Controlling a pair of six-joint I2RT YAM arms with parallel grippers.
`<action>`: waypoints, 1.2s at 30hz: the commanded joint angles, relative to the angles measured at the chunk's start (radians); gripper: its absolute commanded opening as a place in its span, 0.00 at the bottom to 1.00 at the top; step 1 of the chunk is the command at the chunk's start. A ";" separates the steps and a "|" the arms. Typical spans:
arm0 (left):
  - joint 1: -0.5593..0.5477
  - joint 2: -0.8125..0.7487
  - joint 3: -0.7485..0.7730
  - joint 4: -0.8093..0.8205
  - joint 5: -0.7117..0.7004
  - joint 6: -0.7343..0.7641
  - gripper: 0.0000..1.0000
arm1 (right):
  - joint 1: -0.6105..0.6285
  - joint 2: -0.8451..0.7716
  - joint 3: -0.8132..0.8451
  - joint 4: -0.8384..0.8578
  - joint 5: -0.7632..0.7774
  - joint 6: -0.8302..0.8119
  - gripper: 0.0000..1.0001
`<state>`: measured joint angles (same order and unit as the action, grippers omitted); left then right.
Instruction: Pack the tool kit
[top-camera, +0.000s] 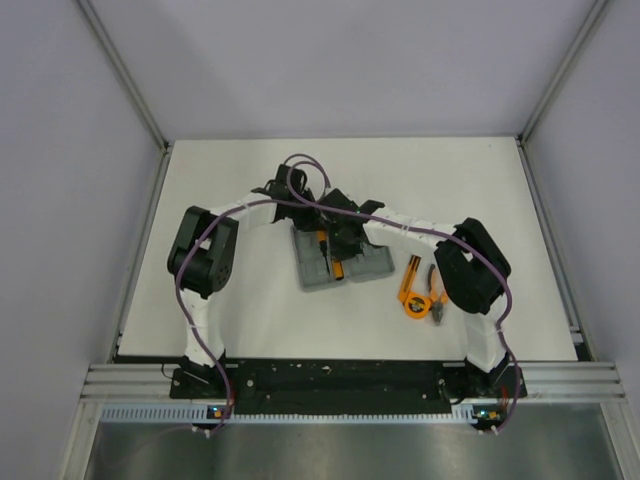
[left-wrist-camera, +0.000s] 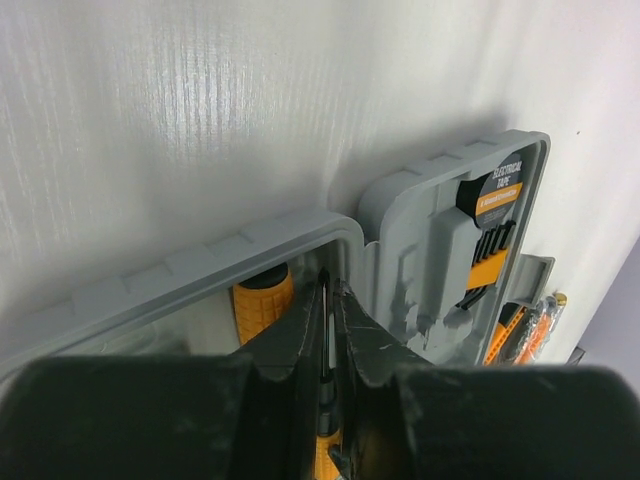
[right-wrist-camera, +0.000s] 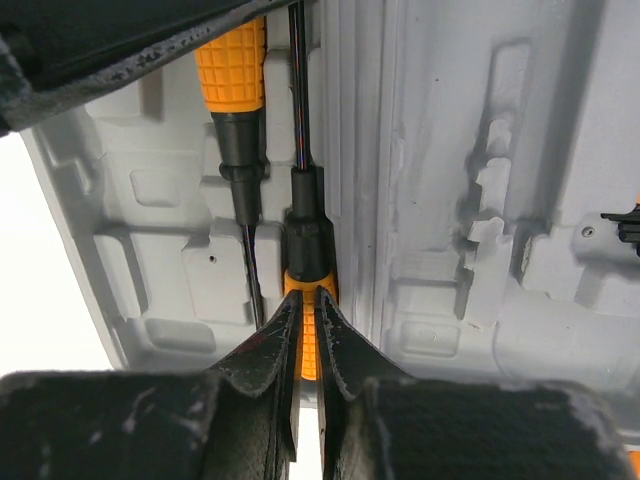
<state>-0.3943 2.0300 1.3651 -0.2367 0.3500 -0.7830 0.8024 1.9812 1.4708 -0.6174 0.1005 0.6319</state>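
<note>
Screwdriver (right-wrist-camera: 303, 215) held by the shaft, over the open case (top-camera: 312, 275)
Your right gripper (right-wrist-camera: 307, 300) is shut just above the orange handle and your left gripper (left-wrist-camera: 330, 292) is nipped shut on the shaft, its long axis along the slot.

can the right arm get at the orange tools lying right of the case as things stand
Probably yes: the right tool is shut above a screwdriver in the case, but holds nothing. The orange tools lie uncovered close by.
</note>
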 joint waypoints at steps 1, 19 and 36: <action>-0.015 0.019 0.046 -0.019 -0.029 0.013 0.13 | 0.004 0.001 -0.026 0.005 -0.018 0.006 0.07; -0.077 0.119 0.210 -0.328 -0.258 0.010 0.00 | 0.007 0.016 -0.069 0.025 -0.042 0.022 0.04; -0.080 0.145 0.216 -0.382 -0.256 0.022 0.00 | 0.004 0.028 -0.070 0.035 -0.055 0.046 0.03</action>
<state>-0.4671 2.1235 1.5894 -0.5362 0.1310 -0.7834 0.7963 1.9724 1.4330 -0.5472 0.0616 0.6765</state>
